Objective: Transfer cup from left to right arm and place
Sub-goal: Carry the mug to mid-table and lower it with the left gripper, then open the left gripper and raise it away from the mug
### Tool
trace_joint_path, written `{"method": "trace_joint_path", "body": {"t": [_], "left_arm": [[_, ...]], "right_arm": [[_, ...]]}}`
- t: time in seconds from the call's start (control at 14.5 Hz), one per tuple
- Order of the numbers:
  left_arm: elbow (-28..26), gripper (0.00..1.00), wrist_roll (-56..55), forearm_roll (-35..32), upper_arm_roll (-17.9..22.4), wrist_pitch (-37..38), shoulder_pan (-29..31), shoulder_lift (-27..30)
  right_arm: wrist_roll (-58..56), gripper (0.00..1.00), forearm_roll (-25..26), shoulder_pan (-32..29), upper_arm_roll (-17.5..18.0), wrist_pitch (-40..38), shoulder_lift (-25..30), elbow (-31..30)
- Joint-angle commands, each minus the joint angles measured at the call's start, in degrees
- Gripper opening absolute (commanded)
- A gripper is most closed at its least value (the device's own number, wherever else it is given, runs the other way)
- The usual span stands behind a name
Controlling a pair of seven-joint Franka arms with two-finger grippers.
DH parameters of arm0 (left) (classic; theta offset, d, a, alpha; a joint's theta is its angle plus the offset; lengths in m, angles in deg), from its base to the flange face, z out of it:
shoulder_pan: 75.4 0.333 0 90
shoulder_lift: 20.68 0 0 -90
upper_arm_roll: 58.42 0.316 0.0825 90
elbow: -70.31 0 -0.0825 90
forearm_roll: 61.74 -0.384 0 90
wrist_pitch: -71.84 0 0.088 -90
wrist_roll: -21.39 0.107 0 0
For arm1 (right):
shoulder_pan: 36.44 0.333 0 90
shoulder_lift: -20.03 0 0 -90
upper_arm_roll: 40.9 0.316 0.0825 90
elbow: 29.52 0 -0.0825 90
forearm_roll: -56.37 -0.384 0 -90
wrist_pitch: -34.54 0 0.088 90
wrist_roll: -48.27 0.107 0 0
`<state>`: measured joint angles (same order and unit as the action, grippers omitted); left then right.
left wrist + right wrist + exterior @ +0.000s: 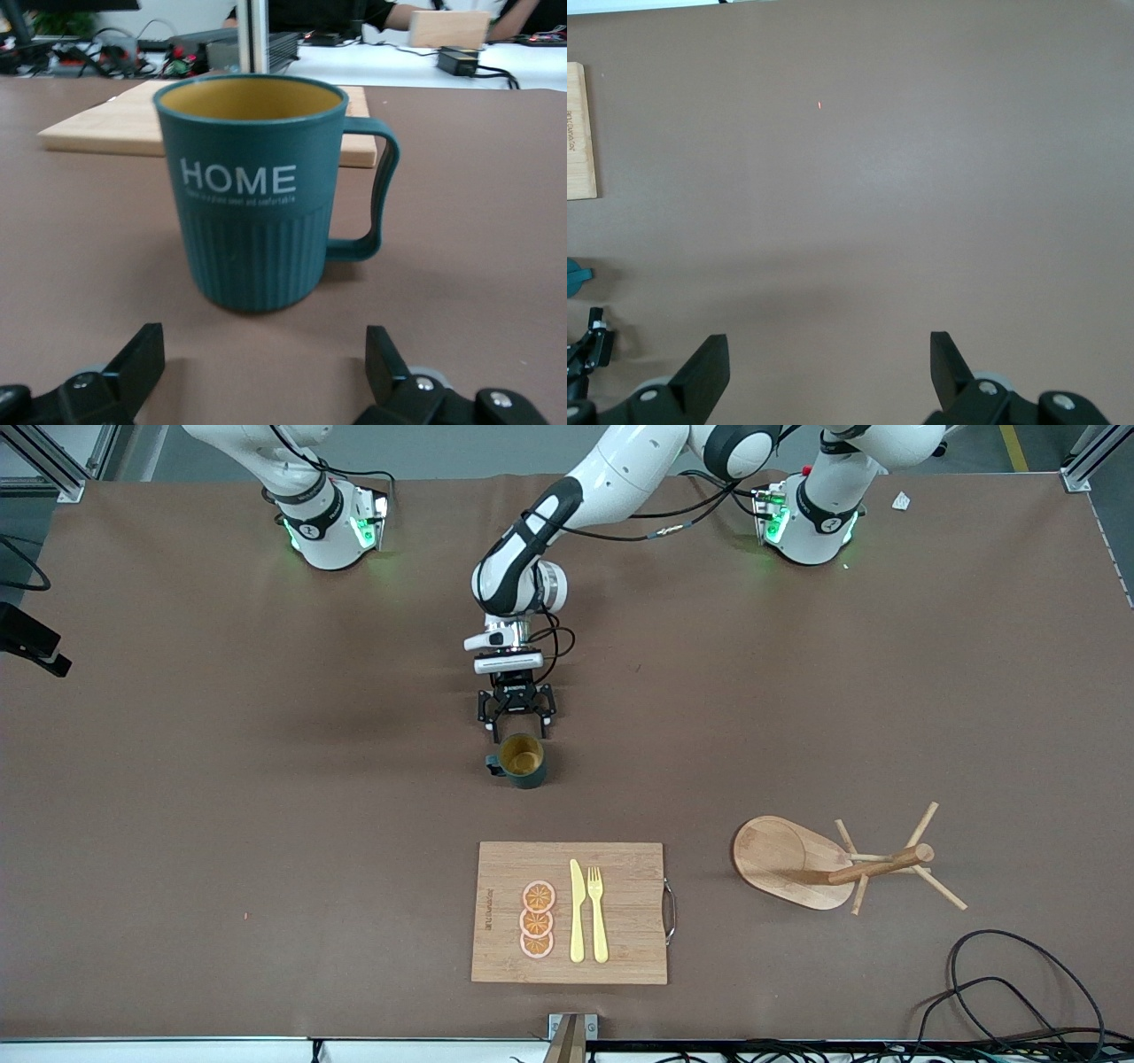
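The left end effector (516, 726) is hanging low with fingers spread wide and empty. The ribbed dark teal "HOME" mug (520, 761) is standing upright on the brown desk (266, 779) just ahead of its fingertips, already set down. The right end effector (828, 372) is waiting, open and empty. Its grasp and the placement are remaining.

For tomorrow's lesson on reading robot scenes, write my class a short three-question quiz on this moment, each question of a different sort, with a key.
1. True or false: the left hand is shut on the cup.
2. The cup's handle points toward which arm's end of the table? A) the left arm's B) the right arm's
3. Fill in: the yellow knife and fork lie on the ____.

Key: 1 false: it is open, just clear of the cup. 2 B. 3 cutting board.
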<state>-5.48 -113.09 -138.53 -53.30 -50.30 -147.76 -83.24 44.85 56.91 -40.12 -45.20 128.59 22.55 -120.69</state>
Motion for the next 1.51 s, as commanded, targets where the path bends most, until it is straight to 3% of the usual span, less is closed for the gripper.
{"method": "trace_joint_path", "body": {"t": [0.0,0.55,0.83,1.17,1.44], "left_arm": [[0.39,1.0,-0.08,7.77,-2.65,-0.65,0.21,2.44],[0.39,1.0,1.23,32.55,-5.64,4.36,0.47,12.89],[0.39,1.0,9.82,45.21,-5.03,10.23,1.17,20.35],[0.3,1.0,20.81,51.2,-4.94,14.2,9.41,33.18],[-0.05,1.0,31.43,53.93,-4.94,18.41,18.55,39.52]], "right_arm": [[-0.97,1.0,-0.18,-1.59,1.05,0.08,0.46,-0.16],[-0.97,1.0,-3.43,-1.33,1.05,0.0,-1.38,-0.24],[-1.05,1.0,-3.35,-0.28,1.32,-1.93,-2.87,-0.51],[-0.18,1.0,-3.34,3.5,1.4,-2.65,-8.4,-0.94],[3.14,1.0,-4.66,6.14,1.4,-0.45,-12.19,-1.56]]}}
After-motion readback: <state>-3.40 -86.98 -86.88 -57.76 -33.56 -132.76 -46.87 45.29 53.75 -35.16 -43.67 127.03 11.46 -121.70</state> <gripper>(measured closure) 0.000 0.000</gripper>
